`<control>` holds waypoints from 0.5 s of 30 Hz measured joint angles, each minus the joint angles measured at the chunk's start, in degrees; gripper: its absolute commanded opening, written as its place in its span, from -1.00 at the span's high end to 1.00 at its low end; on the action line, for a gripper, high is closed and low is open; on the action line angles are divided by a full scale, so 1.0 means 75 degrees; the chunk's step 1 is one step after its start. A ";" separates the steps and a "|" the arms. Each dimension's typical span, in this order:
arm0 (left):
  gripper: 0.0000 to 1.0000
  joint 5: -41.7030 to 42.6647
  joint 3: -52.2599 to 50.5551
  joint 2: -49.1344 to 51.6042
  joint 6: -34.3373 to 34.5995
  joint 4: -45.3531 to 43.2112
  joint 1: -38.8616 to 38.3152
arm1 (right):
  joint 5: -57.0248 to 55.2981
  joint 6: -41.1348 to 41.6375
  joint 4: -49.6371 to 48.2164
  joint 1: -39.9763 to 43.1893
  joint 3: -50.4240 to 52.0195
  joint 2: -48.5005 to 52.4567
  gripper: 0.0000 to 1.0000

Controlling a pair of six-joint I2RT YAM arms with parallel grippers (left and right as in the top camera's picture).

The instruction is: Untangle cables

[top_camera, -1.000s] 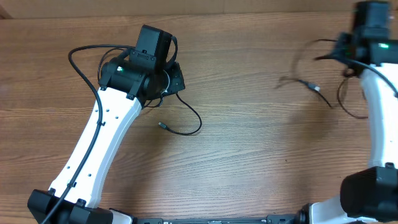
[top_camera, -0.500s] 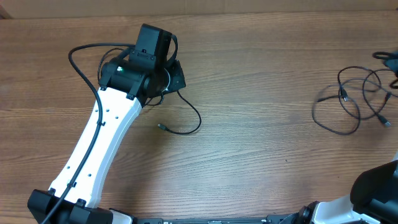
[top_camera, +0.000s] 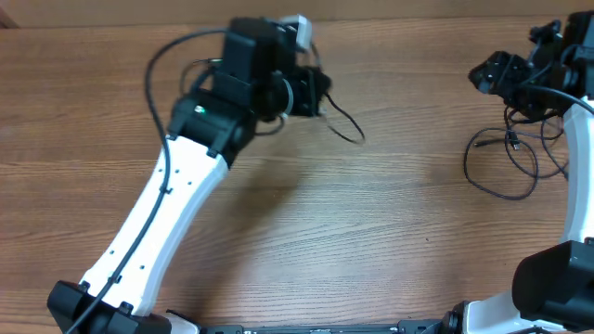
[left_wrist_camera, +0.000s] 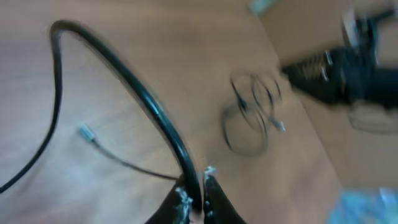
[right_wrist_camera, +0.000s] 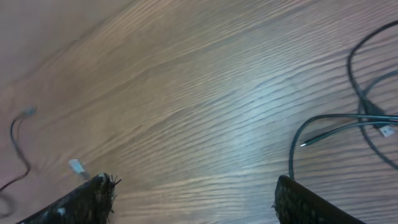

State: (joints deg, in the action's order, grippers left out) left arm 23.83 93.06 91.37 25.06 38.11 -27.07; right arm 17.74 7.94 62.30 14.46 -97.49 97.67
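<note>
Left gripper (left_wrist_camera: 194,200) is squeezed tight on one black cable (left_wrist_camera: 134,93), which curves up and away from the fingertips. Half a second ago the left arm (top_camera: 176,195) was lower and more to the left, and the loose end of the black cable lay flat on the table (top_camera: 390,232). Now this arm has swung up and to the right, and the loose end hangs off the left gripper near the far edge of the table. The right gripper (right_wrist_camera: 193,182) is wide open with nothing in it. Half a second ago the right arm (top_camera: 580,158) was almost out of the overhead view. Now it has come back in, and its open fingers are close to the pile of cables (top_camera: 509,156) on the right side of the table. The pile has stayed in the same spot. There are two arms and two grippers. One cable is held. The pile is a few thin loops with at least two little plugs, but how many cables are in it cannot be told. The black cable and the pile are well apart.
</note>
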 measured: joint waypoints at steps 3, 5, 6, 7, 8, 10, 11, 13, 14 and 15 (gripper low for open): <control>0.13 0.0198 0.0000 0.0000 -0.0361 0.0775 -0.0291 | 0.0003 -0.0157 0.0006 -0.0160 0.0000 0.0003 -0.74; -0.02 0.0192 0.0000 0.0000 -0.0740 0.1361 -0.0420 | 0.0006 -0.0271 0.0000 -0.0277 0.0000 0.0003 -0.77; -0.07 0.0117 0.0000 0.0000 -0.0886 0.1661 -0.0446 | 0.0006 -0.0303 0.0006 -0.0353 0.0000 0.0000 -0.79; -0.08 -0.0020 0.0000 0.0000 -0.0985 0.1880 -0.0455 | 0.0003 -0.0329 0.0009 -0.0420 0.0000 0.0003 -0.80; -0.10 -0.0213 0.0000 0.0000 -0.1064 0.2078 -0.0446 | 0.0006 -0.0353 0.0012 -0.0490 0.0000 0.0000 -0.82; -0.10 -0.0772 0.0000 0.0000 -0.1204 0.2419 -0.0388 | 0.0006 -0.0402 0.0076 -0.0641 0.0000 0.0000 -0.83; -0.11 -0.0991 0.0000 0.0000 -0.1212 0.2495 -0.0364 | 0.0006 -0.0417 0.0131 -0.0708 0.0000 0.0003 -0.83; -0.12 -0.1565 0.0000 0.0000 -0.1195 0.2664 -0.0221 | 0.0003 -0.0443 0.0297 -0.0854 0.0000 0.0003 -0.84; -0.12 -0.1871 0.0000 0.0000 -0.1148 0.2713 -0.0105 | 0.0006 -0.0455 0.0423 -0.0933 0.0000 0.0003 -0.84; -0.12 -0.2145 0.0000 0.0000 -0.1061 0.2757 0.0035 | 0.0003 -0.0463 0.0560 -0.1037 0.0000 0.0003 -0.85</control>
State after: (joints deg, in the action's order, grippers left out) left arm 7.75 93.06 91.37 17.10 58.78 -26.81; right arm 17.76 4.47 66.50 6.68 -97.49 97.69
